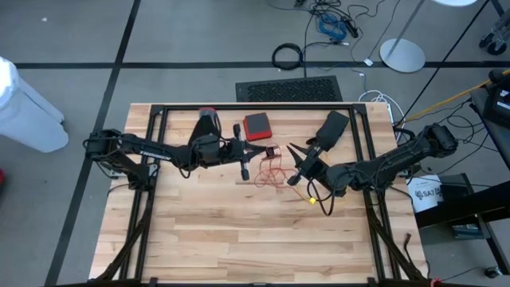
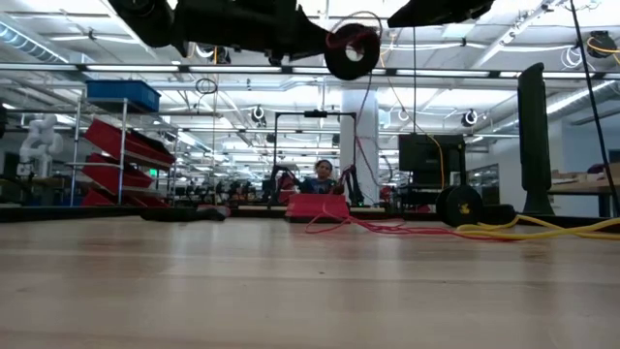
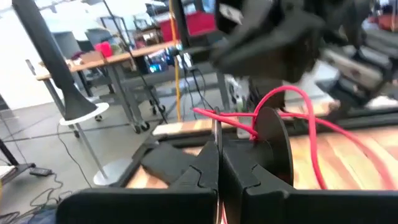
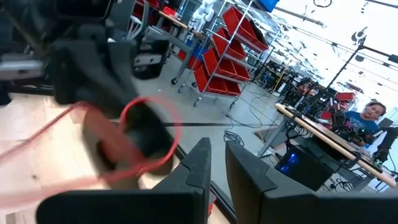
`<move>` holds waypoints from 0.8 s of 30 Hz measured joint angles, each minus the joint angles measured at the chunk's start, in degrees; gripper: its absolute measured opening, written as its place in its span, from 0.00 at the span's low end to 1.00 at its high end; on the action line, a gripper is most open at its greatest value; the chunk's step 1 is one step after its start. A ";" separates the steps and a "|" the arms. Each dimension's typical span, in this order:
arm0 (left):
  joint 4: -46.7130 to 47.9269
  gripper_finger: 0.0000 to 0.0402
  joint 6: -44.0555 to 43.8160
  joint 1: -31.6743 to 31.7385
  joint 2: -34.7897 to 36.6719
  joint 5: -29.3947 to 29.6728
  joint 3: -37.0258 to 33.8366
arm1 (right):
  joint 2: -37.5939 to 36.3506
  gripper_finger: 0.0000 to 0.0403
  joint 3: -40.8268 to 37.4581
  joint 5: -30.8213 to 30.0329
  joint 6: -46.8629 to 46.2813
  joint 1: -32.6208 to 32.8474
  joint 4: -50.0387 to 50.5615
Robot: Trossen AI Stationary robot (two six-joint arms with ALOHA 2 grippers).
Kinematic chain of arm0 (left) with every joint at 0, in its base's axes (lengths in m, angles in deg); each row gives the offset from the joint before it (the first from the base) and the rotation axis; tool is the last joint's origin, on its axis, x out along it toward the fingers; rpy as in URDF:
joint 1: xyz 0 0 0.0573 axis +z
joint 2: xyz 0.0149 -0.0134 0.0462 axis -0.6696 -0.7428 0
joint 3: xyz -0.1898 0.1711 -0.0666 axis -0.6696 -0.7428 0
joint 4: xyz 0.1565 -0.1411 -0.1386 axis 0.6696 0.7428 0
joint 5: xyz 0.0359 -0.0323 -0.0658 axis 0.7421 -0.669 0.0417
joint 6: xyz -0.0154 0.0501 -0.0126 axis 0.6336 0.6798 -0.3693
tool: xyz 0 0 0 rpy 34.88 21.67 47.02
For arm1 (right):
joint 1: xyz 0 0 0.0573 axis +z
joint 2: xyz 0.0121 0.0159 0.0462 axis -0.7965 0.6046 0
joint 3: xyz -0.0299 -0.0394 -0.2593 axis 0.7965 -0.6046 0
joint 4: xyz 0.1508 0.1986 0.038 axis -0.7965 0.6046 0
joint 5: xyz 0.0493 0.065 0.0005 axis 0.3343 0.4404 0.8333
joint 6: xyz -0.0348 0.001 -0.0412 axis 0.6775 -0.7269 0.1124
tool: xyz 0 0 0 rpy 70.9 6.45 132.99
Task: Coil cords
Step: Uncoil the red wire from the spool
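A black spool with the red cord [image 1: 271,171] around it is held clamped in the left gripper [image 1: 245,171] above the table centre – lifted so that loops can form – while the right gripper [image 1: 295,166], nearly closed and seemingly empty, waits beside it.

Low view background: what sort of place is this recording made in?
Probably a large open robotics lab or workshop: metal shelving with red plastic bins, long rows of ceiling strip lights, and workbenches with another dark robot arm behind the wooden table.
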 joint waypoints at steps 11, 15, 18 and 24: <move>2.86 0.00 -0.10 -0.26 0.04 -0.07 0.00 | 0.00 0.09 0.00 0.00 0.00 0.00 -0.01; 3.78 0.00 -0.45 -0.37 0.04 -0.07 0.00 | 0.00 0.09 0.00 0.01 0.00 0.00 -0.01; 4.29 0.00 -0.50 -0.38 0.04 -0.07 0.00 | 0.00 0.09 0.00 0.00 0.00 0.00 -0.01; 4.12 0.00 -0.56 -0.37 0.04 -0.05 0.00 | 0.00 0.09 0.00 0.01 0.00 0.00 -0.01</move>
